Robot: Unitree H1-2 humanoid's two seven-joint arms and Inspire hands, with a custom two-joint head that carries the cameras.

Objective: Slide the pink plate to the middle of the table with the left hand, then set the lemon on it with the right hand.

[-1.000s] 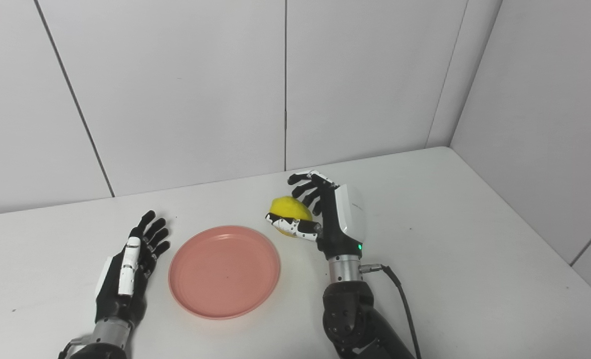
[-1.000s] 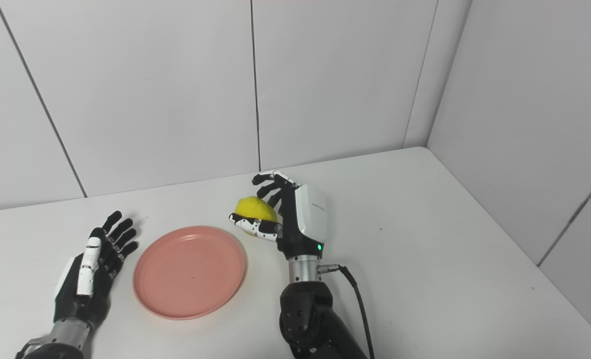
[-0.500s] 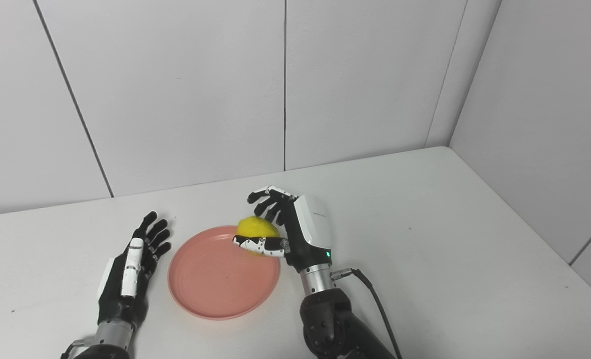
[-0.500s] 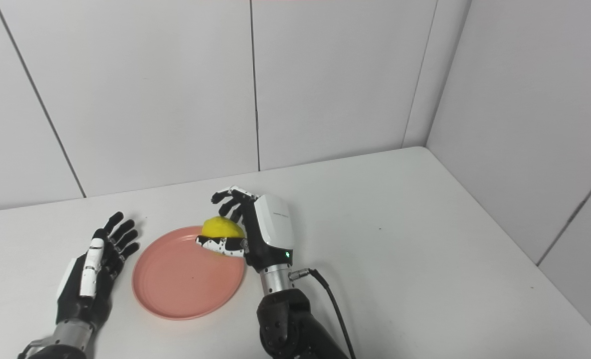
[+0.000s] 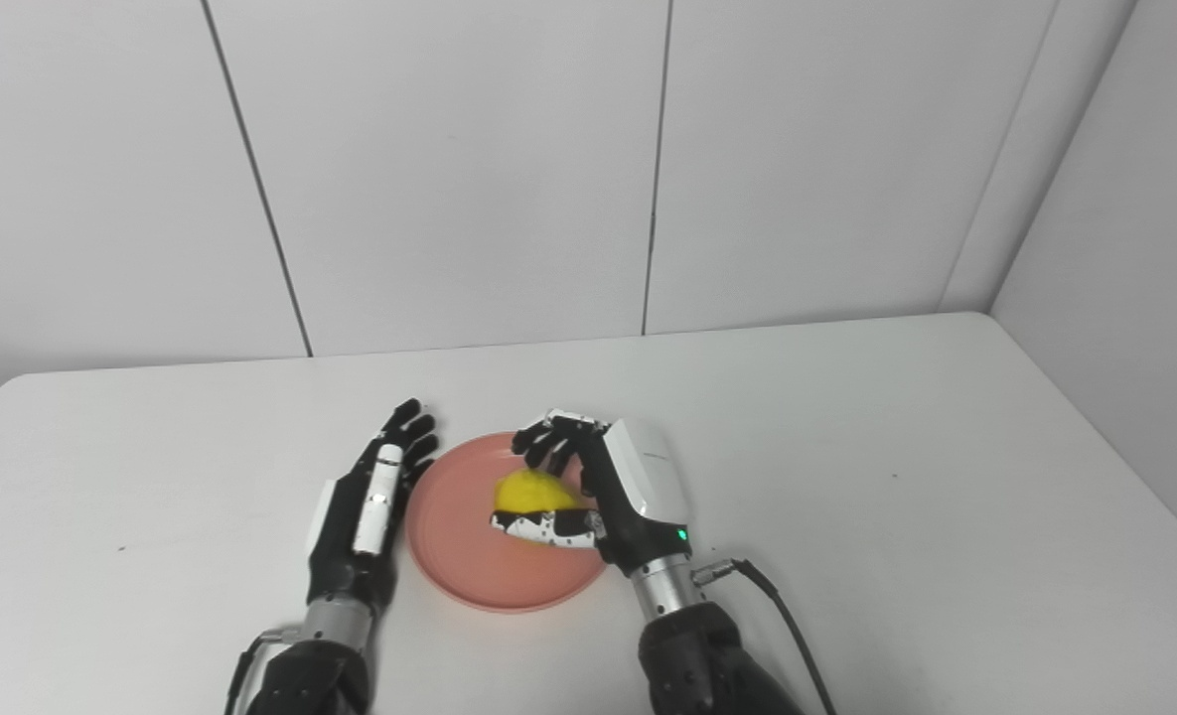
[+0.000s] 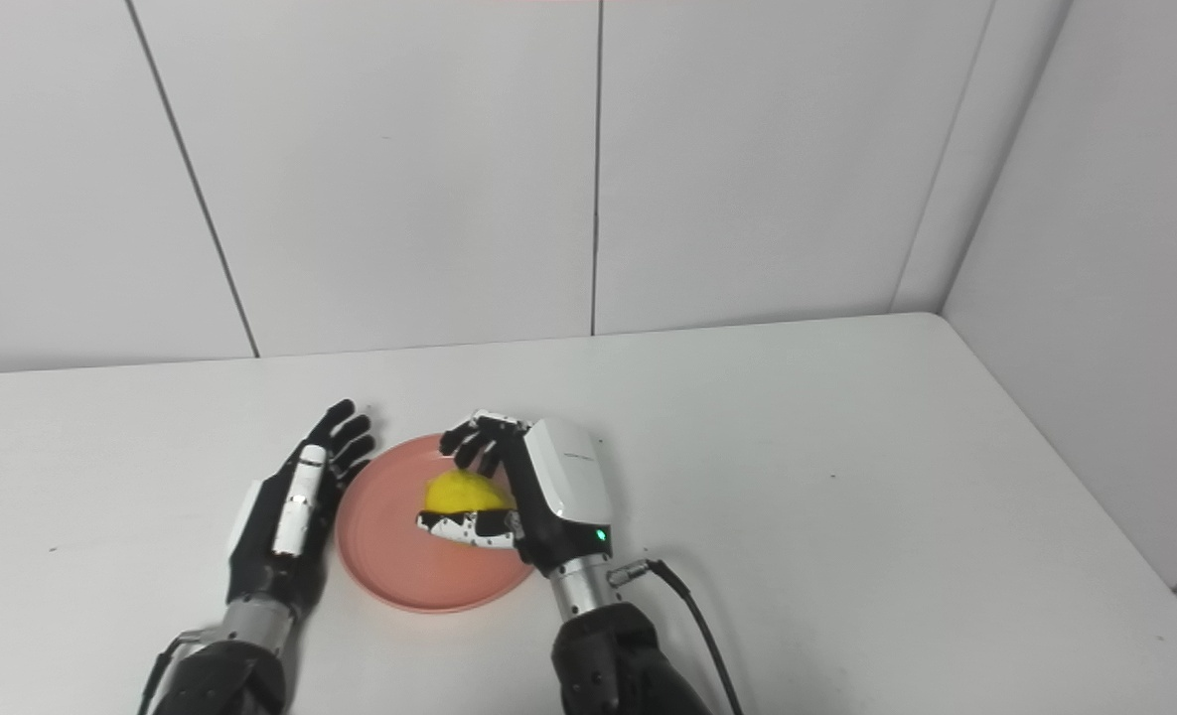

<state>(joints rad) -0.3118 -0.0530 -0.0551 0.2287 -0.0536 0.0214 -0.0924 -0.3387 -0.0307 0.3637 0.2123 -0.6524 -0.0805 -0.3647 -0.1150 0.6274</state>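
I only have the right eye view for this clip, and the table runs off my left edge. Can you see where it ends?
Observer: Yes. The left eye view shows the white table's far left corner, with a narrow darker strip beyond it.
Operator: And from that side, is the fruit over the dish?
Observer: There the yellow lemon shows against the round pink plate, with pink visible to its left. The right hand is closed on it, with the thumb across its near side. I cannot tell whether it rests on the plate.
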